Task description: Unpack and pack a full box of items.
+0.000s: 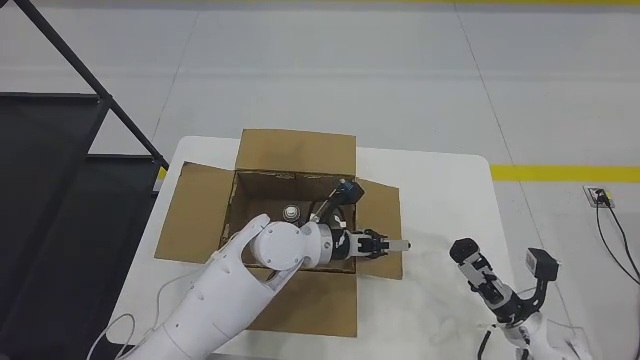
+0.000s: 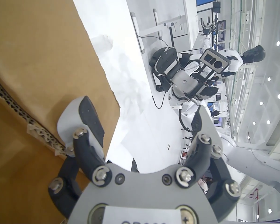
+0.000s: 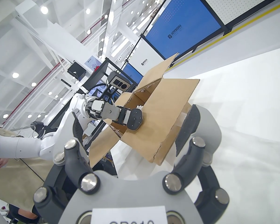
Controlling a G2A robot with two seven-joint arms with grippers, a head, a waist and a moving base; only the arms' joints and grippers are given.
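An open cardboard box (image 1: 262, 197) stands on the white table (image 1: 440, 185) with all flaps folded out. Inside it I see a round-capped item (image 1: 291, 212) and a dark item (image 1: 345, 192) by the right wall. My left gripper (image 1: 387, 245) hovers open over the box's right flap (image 1: 380, 205). In the left wrist view, one finger (image 2: 91, 117) of the left gripper (image 2: 144, 122) lies over that flap (image 2: 37, 54) while the other is off its edge. My right gripper (image 1: 502, 260) is open and holds nothing, high over the table's front right. In the right wrist view my right gripper (image 3: 133, 127) faces the box (image 3: 163, 108).
A black metal frame (image 1: 75, 90) stands off the table's left side. White table surface stretches between the box's right flap and the right edge (image 1: 492, 210). A cable (image 1: 610, 230) lies on the floor farther right.
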